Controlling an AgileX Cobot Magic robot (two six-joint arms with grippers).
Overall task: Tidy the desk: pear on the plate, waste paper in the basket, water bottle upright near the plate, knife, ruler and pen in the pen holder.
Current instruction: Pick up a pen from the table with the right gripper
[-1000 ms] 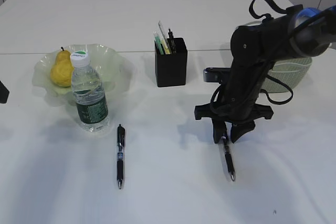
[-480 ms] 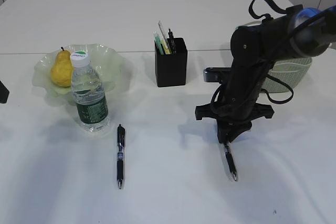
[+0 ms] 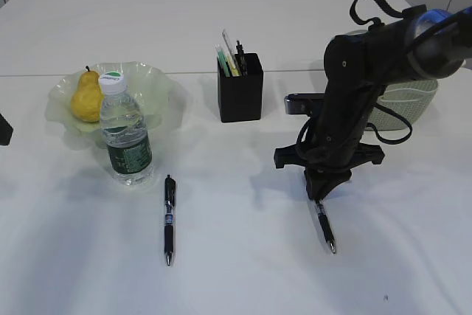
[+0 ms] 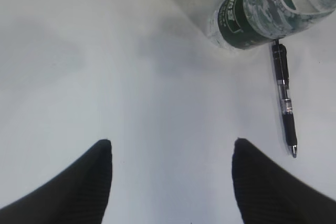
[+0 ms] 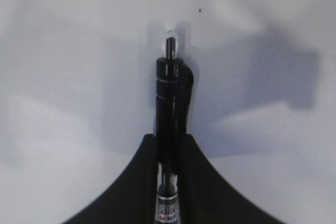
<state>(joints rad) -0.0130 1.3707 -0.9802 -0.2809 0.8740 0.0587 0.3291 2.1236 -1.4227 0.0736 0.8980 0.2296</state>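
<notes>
Pen (image 3: 325,231) pinched in right claw (image 3: 318,198) on plain white table (image 3: 236,271), left claw (image 4: 172,153) spread above bare tabletop, pale wall panels behind.

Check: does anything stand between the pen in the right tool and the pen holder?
Nothing visible does. The right tool is shut on the pen; only bare desk lies between it and the pen holder.

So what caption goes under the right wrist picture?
Right gripper shut on a black pen above the white desk.
</notes>
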